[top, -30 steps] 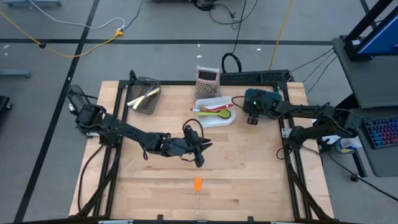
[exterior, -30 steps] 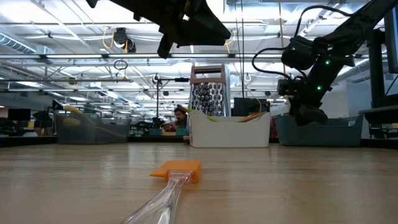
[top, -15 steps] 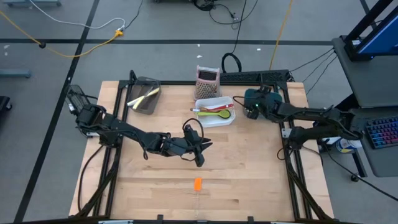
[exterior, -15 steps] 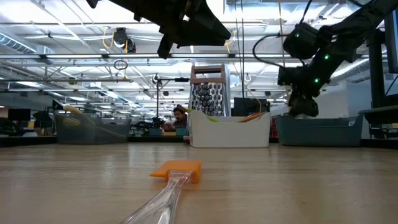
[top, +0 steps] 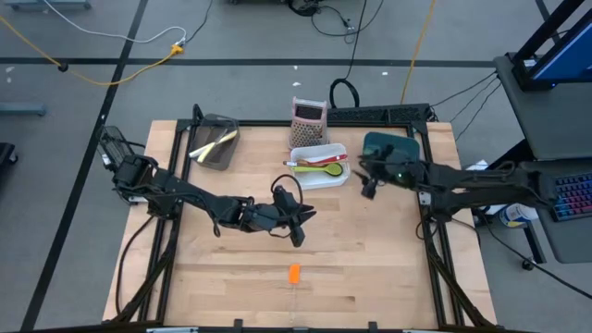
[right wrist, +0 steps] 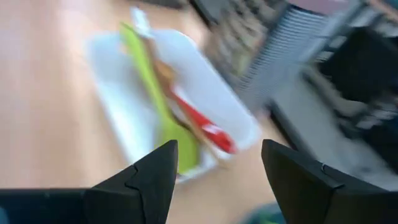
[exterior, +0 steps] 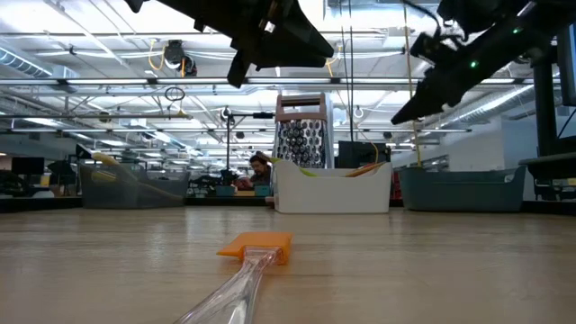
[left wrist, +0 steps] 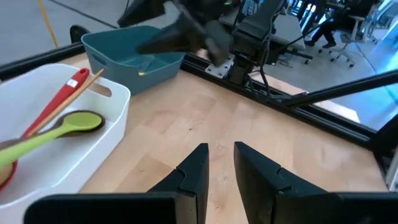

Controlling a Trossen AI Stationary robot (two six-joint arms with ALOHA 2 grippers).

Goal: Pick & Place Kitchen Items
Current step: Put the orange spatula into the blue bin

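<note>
Wooden table (top: pixel 370 259), right pincer (top: pixel 366 188) apart, now off teal bin (top: pixel 388 145), left pincer (top: pixel 298 225) nearly together, unmoved

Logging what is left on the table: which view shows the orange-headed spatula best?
The low view: the orange-headed spatula lies close to the camera, its orange head and clear handle both plain on the bare wood. The high view shows only a small orange spot near the front edge. Neither wrist view shows it.
</note>
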